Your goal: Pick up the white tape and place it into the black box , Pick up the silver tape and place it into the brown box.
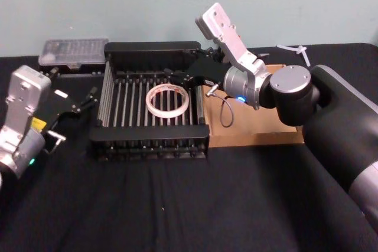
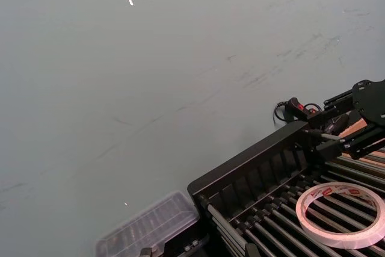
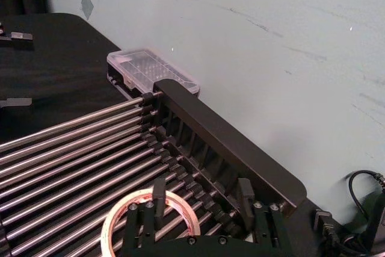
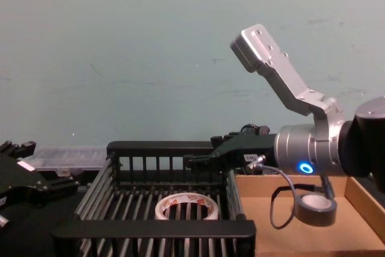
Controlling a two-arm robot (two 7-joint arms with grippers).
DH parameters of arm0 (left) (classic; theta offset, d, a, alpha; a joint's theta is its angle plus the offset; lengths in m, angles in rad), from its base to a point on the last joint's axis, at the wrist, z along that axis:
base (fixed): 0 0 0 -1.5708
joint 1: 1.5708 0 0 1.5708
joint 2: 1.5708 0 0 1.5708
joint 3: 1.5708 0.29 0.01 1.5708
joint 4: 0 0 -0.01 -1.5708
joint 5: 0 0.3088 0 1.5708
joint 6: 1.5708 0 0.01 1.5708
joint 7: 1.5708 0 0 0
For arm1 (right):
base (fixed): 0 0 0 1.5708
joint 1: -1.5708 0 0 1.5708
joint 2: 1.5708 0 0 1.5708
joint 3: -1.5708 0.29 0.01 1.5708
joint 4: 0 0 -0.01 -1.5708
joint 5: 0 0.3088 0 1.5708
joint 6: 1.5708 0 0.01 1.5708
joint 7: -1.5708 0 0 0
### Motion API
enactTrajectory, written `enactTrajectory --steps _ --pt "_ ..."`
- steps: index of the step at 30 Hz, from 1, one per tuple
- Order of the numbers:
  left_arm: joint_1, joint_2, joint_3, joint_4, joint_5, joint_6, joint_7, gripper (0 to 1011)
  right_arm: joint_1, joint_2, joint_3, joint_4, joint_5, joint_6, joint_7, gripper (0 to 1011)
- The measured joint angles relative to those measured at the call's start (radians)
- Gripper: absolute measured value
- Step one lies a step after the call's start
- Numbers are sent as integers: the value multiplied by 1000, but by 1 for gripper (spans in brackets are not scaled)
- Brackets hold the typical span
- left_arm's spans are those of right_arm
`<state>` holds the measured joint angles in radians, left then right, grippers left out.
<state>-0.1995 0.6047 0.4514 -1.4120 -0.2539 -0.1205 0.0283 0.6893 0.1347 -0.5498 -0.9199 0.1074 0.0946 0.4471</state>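
White tape flat in black box, right gripper spread empty above it, silver tape in brown box half hidden by arm, left gripper parked beside, apparently parted.

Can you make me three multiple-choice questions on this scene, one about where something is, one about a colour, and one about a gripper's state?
1. Where does the white tape lie?
A. On the barred floor of the black box
B. In the brown box
C. On the black cloth in front of the boxes

2. What colour is the roll lying in the brown box?
A. Red
B. Grey-silver
C. Blue

3. How stands the right gripper?
A. Shut on the white tape
B. Open and holding nothing, above the black box
C. Shut on the silver tape

Answers: 1 A, the head view shows the ring flat on the bars inside the crate. 2 B, the chest view shows the silver tape on the cardboard floor. 3 B, the right wrist view shows its fingers apart over the bars, with nothing between them.
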Motion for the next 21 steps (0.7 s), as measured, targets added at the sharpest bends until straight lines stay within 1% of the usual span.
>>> enactTrajectory --steps 3,4,5,7,8,10,13,17,20,21 --pt "0 0 0 0 0 0 0 1001 0 0 0 0 0 0 0 828" --pt "0 0 0 0 0 0 0 1001 0 0 0 -1 0 0 0 839" --pt "0 0 0 0 0 0 0 1001 0 0 0 -1 1 0 0 881" --pt "0 0 0 0 0 0 0 1001 0 0 0 -1 1 0 0 912" --pt "0 0 0 0 0 0 0 1001 0 0 0 -1 1 0 0 958" --pt "0 0 0 0 0 0 0 1001 0 0 0 -1 1 0 0 999" --pt "0 0 0 0 0 0 0 1001 -3 1 3 -6 1 0 1 1002" --pt "0 0 0 0 0 0 0 1001 -20 10 14 -39 4 2 5 1002" --pt "0 0 0 0 0 0 0 1001 -41 23 26 -83 7 12 3 1002" --pt "0 0 0 0 0 0 0 1001 -54 31 33 -108 9 16 -1 1002"
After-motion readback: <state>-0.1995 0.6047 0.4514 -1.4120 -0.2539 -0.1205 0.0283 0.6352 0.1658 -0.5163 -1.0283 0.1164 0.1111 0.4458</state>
